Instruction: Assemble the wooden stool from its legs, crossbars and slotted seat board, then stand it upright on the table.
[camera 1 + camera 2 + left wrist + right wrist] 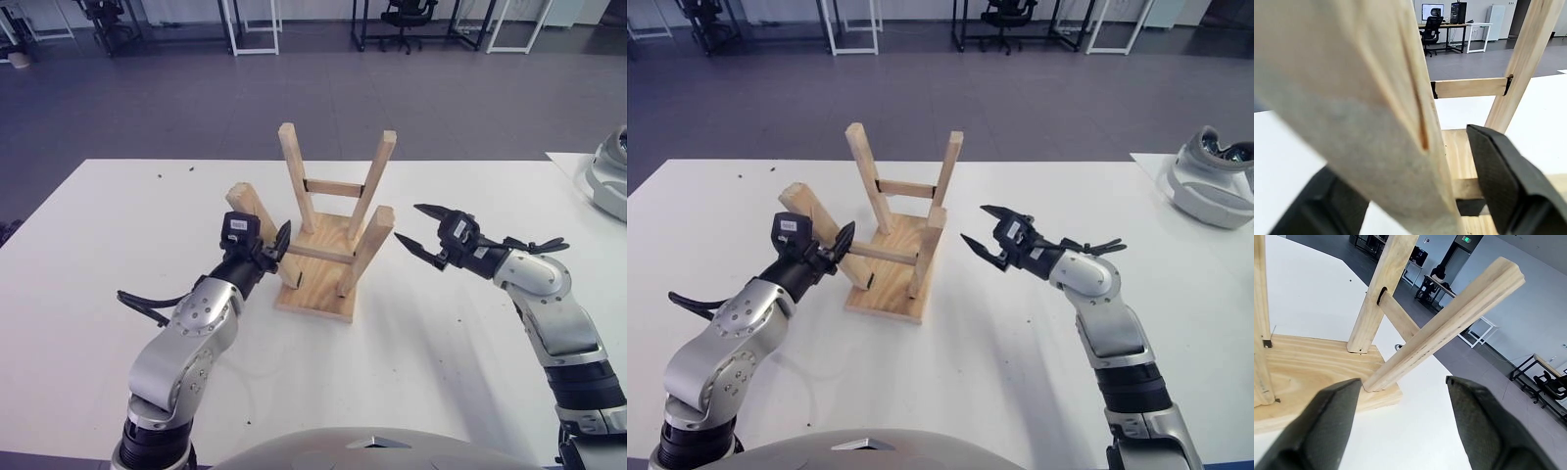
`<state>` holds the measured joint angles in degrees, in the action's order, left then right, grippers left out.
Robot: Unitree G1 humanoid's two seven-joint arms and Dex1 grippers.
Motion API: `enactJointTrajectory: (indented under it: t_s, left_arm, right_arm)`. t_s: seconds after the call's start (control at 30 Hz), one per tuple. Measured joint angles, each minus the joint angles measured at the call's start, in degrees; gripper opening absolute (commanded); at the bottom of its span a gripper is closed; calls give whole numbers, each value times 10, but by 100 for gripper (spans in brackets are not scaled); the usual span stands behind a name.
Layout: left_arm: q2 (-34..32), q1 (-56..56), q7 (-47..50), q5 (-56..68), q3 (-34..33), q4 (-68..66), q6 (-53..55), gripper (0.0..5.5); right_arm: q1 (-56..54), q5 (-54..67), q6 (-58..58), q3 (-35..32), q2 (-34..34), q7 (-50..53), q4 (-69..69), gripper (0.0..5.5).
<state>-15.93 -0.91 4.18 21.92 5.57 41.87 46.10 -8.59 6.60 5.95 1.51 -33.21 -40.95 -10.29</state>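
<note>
left gripper (275, 249): clenched on the near-left leg (253, 213) of the stool, roughly halfway up it. in the left wrist view the leg fills the space between the two black pads (1501, 188). one pad sits on the side where the front crossbar (320, 254) enters the leg.

right gripper (407, 223): released, jaws partly open, holding nothing. it hangs above the table (98, 255), just to the right of the near-right leg (365, 247) and apart from it. the right wrist view looks between the spread fingers (1320, 428) at the back-right leg and at the corner of the board.

stool: upside down near the middle of the white table. the seat board (315, 297) lies flat on the table top. four legs stand up out of it, all slanting outward. back-left leg (296, 174) and back-right leg (378, 178) are joined by the back crossbar (333, 187). the front crossbar spans the two near legs lower down. the near-left leg leans furthest, toward the robot's left.

around: small dark specks on the table top, left of the stool. a grey and white helmet-like device (607, 174) sits on a neighbouring white surface at the far right. behind, grey floor with desk frames and an office chair (407, 15).
</note>
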Motion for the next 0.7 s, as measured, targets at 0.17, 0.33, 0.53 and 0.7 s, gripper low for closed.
enactJointTrajectory:
  t_s: [0.17, 0.33, 0.53, 0.7]
  left_arm:
    - [21, -5, -49, 22, 0, 13, -21, 452]
    - [49, -18, -66, 66, -33, 38, -37, 529]
    - [70, -22, -77, 202, -105, 84, -41, 538]
    - [-58, -210, -131, 364, -233, 28, -52, 538]
  right_arm:
    - [-1, 0, 1, 2, 0, 4, -1, 324]
    - [-7, 0, 4, 0, 2, 18, -7, 324]
    - [-33, 22, 31, -49, 2, 53, -5, 324]
    - [-86, 248, 165, -142, 45, 89, -101, 324]
